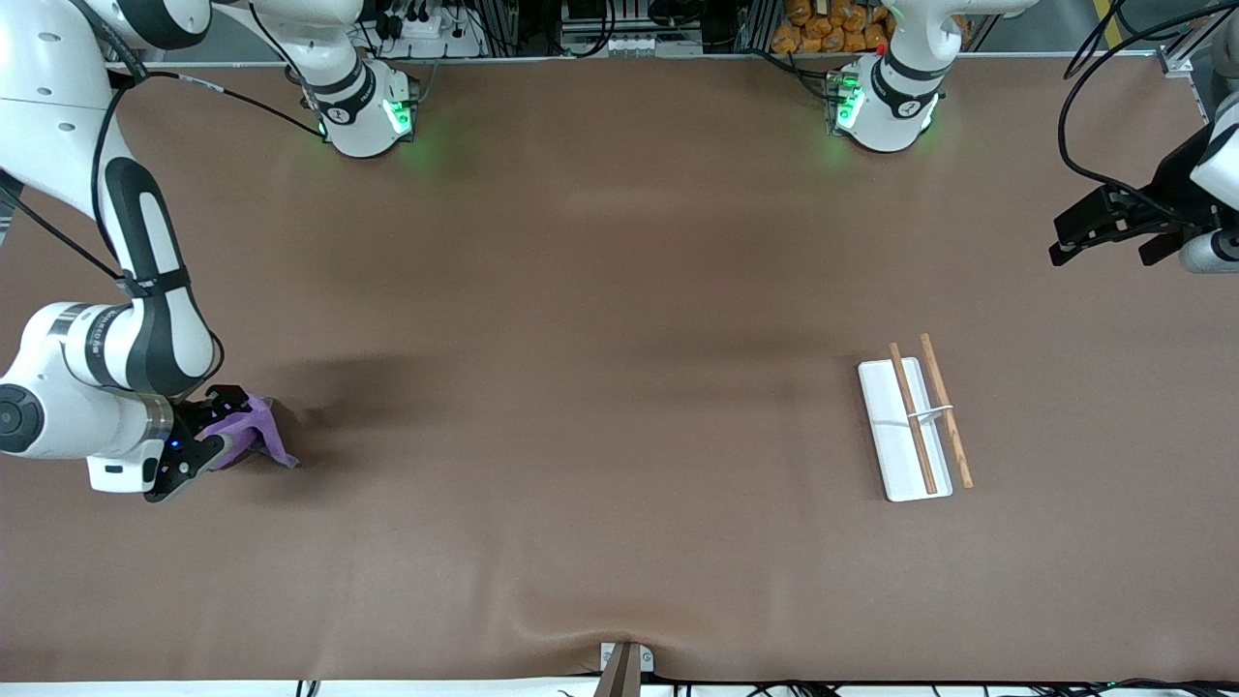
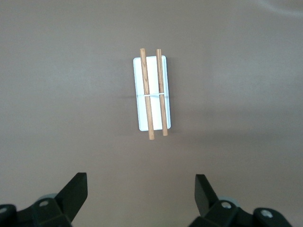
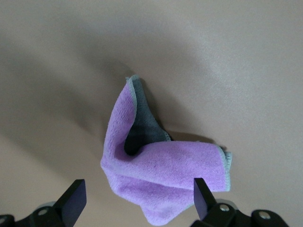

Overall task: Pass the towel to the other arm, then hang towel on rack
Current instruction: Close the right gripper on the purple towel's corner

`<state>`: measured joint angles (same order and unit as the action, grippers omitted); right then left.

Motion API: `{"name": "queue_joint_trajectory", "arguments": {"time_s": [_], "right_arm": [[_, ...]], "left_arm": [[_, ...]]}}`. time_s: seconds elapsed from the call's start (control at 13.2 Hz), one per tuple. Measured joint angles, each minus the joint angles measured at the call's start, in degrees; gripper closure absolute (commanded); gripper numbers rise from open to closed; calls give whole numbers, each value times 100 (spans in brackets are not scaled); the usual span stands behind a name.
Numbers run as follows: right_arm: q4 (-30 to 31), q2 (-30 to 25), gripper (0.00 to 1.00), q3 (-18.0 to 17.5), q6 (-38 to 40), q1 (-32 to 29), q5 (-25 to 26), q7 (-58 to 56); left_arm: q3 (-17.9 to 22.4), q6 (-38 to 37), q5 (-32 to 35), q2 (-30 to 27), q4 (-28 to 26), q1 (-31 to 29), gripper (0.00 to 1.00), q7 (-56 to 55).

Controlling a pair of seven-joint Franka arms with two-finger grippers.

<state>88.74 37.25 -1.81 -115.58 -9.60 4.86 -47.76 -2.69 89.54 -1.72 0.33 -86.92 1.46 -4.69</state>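
Item: crumpled purple-and-grey soft cloth towel (image 1: 259, 433), on the table at the right arm's end. Right gripper (image 1: 206, 447) low over it, fingers apart, nothing clamped. Left gripper (image 1: 1106, 232) waits aloft, fingers apart. White tray rack with two wooden rods (image 1: 914, 419) stands bare. Step: first pickup; next, closing on a fold.

- Towel (image 1: 256, 431): small soft cloth, purple on one face, dark grey on the other, pale edging. Lies crumpled and folded over itself on the surface at the right arm's end.
- Rack (image 1: 895, 436): white rectangular tray base, two thin parallel wooden rods (image 1: 913, 418) joined by a white bracket (image 1: 931, 412). Rests at the left arm's end, well apart from the towel.
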Motion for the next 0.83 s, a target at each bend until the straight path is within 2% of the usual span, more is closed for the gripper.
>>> {"name": "queue_joint_trajectory", "arguments": {"time_s": [0.76,0.83], "right_arm": [[105,143,0,-5,-196,5,-99,-14],[105,166,6,-5,-217,5,-123,-19]], "left_arm": [[-1,0,0,6,0,3,0,0],[-1,0,0,6,0,4,0,0]]}}
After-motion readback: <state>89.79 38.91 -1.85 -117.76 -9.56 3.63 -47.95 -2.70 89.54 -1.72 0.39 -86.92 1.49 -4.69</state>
